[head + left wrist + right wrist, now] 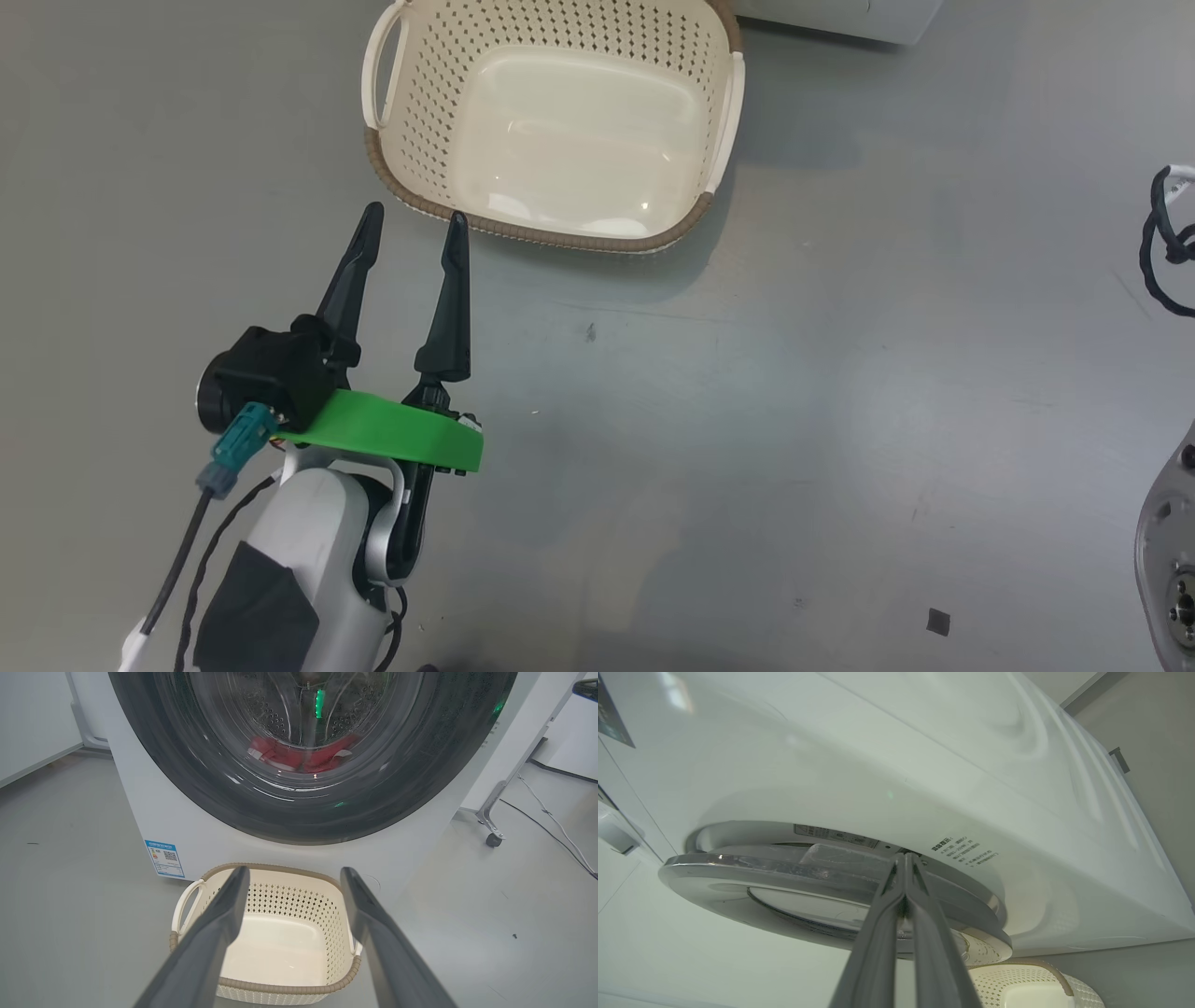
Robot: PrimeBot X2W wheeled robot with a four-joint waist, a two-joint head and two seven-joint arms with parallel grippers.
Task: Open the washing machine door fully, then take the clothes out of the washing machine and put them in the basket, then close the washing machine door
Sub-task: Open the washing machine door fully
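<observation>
The basket (pixel 425 121) is cream plastic, a rounded rectangle with diamond-shaped holes all over the walls, a smooth shiny bottom, a brown woven-look rim and loop handles at the ends. It's empty and sits on the smooth grey floor (pixel 794 392), right in front of the washing machine (pixel 210 835), just under the door.

The washing machine is a big glossy white box with a small blue label (pixel 163 857) low on its front. The washing machine door (pixel 187 788) is round, with a wide shiny black rim and a bulging clear glass bowl, and in the left wrist view it looks to be lying against the front. Through the glass the perforated steel drum shows, and the clothes (pixel 275 756) are down at the bottom of it, crumpled red fabric with bits of white trim.

The left gripper (pixel 415 217) has its two long dark fingers spread wide with nothing between them. It hangs over the floor just short of the basket's near rim, pointing towards the basket, with a bright green ring (pixel 392 443) at the wrist.

The right gripper (pixel 904 856) has its fingers pressed together, and their tips reach the door's edge where it meets the machine's front. Whether they actually touch it is hard to say.
</observation>
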